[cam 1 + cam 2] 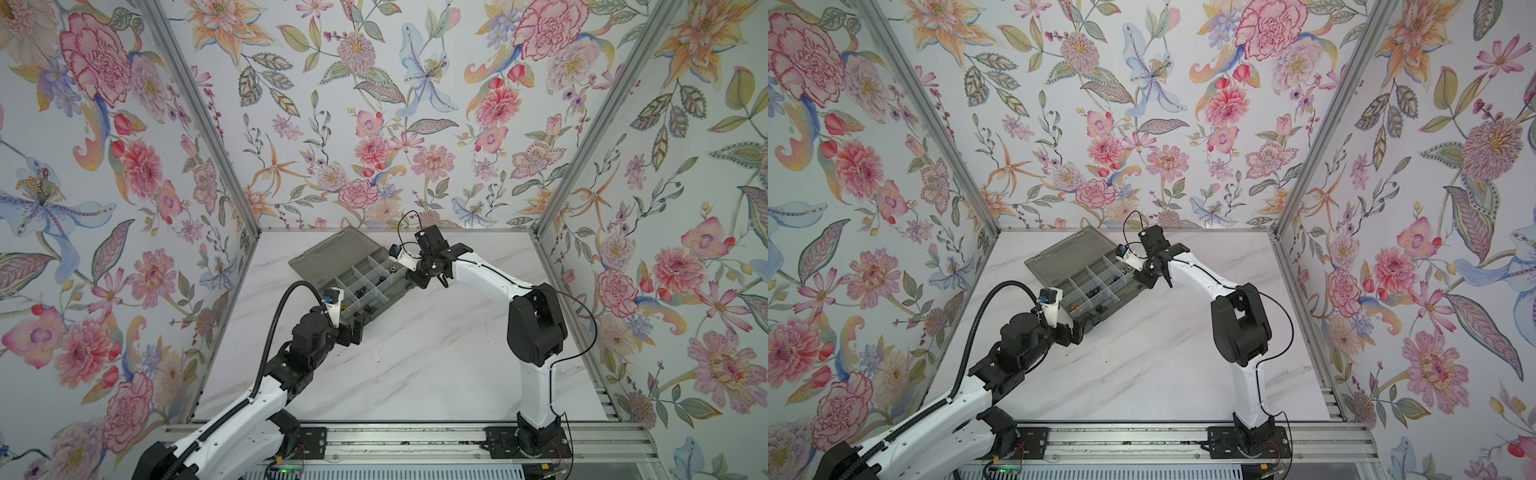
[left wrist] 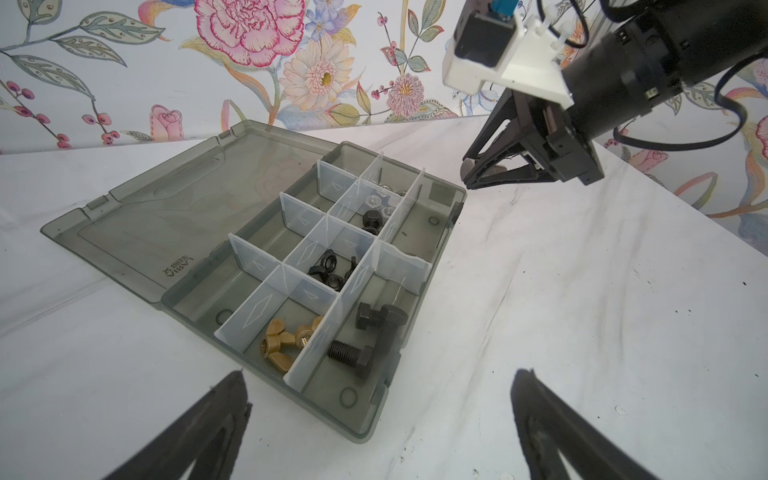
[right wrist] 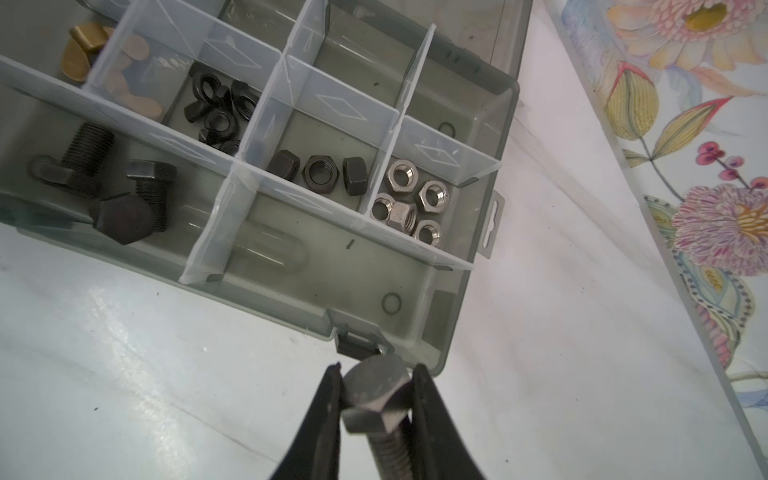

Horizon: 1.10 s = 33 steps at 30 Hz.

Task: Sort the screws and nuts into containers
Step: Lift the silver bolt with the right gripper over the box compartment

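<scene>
The smoky-grey organizer box (image 2: 291,399) lies open at the table's back middle, seen in both top views (image 1: 365,278) (image 1: 1096,282). Its containers hold black screws (image 2: 374,332), brass wing nuts (image 2: 282,340), black wing nuts (image 2: 328,270), black hex nuts (image 3: 320,170) and silver nuts (image 3: 411,203). My right gripper (image 3: 377,370) is shut on a silver hex-head screw (image 3: 376,395), head forward, just outside the box's front wall by the latch (image 3: 357,345). My left gripper (image 2: 380,390) stands wide open with nothing in it, at the box's other end (image 1: 359,328).
The box's flat lid (image 2: 166,216) lies open on the white marble table (image 1: 436,365), toward the back wall. Floral walls close in three sides. An aluminium rail (image 1: 415,440) with both arm bases runs along the front edge. Small dark specks (image 1: 376,355) dot the table.
</scene>
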Each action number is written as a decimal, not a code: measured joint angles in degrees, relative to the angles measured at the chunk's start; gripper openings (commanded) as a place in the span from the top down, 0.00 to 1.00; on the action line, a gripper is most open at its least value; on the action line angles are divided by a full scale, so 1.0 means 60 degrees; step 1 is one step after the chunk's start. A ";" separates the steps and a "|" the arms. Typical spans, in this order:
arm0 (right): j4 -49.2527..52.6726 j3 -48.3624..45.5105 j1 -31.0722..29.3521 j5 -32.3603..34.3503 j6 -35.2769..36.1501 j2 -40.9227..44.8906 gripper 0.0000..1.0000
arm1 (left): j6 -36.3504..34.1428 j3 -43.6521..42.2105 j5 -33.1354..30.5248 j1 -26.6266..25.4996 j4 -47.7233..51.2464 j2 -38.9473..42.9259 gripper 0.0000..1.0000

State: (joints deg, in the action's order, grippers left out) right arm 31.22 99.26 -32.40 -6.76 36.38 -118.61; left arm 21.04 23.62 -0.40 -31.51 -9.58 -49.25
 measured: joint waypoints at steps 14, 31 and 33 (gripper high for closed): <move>-0.0903 0.0007 -0.0423 -0.0448 0.1158 -0.0310 1.00 | 0.0004 0.0000 -0.0004 0.0171 0.0004 0.0036 0.01; -0.1042 -0.0117 -0.1195 -0.0514 0.1479 -0.0579 1.00 | 0.0004 -0.0058 0.0000 0.0233 0.0153 0.0510 0.01; -0.1045 -0.0117 -0.1195 -0.0514 0.1475 -0.0659 1.00 | 0.0004 -0.0080 0.0000 0.0244 0.0175 0.0543 0.00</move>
State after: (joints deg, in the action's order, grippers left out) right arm 24.95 98.56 -39.57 -9.85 45.23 -122.56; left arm 21.06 23.14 -0.40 -30.04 -8.54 -46.00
